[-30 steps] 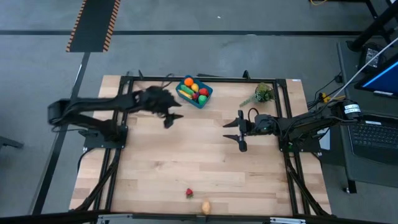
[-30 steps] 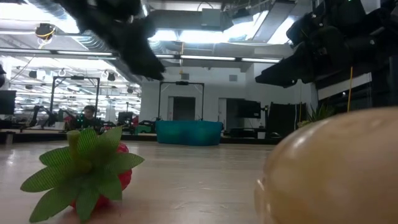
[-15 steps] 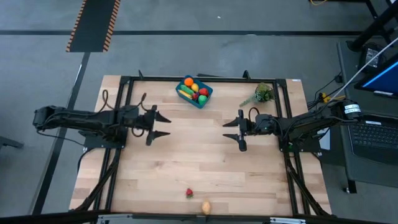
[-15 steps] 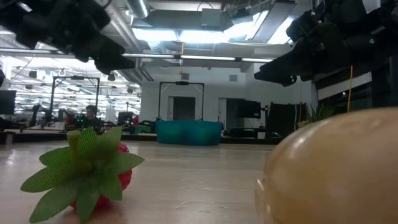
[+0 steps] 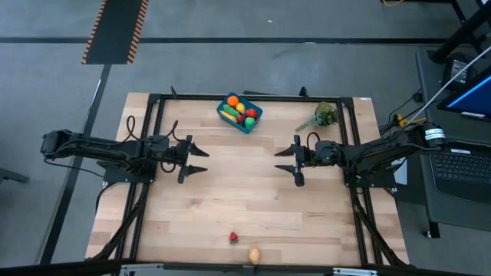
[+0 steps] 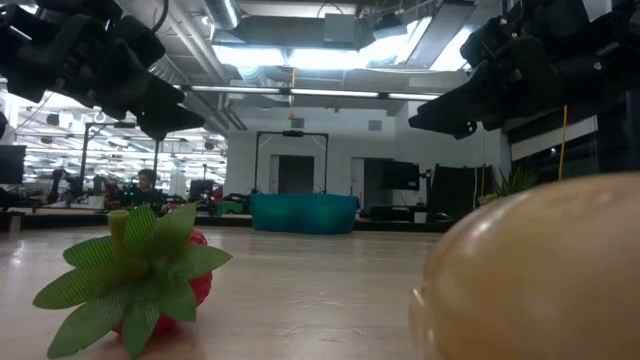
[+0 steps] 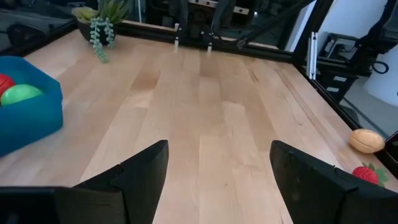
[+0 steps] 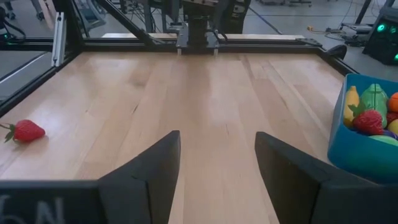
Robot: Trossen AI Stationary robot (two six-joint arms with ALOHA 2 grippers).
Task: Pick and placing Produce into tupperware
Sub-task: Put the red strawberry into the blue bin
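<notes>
Blue tupperware (image 5: 239, 113), top centre of high view, mostly filled. Strawberry (image 5: 233, 238) and tan potato (image 5: 254, 254) left at bottom edge. Left gripper (image 5: 196, 159), right gripper (image 5: 285, 161): jaws apart, nothing held.

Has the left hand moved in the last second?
Yes. The left hand has pulled back from beside the blue container toward its own side of the table, open and empty.
</notes>
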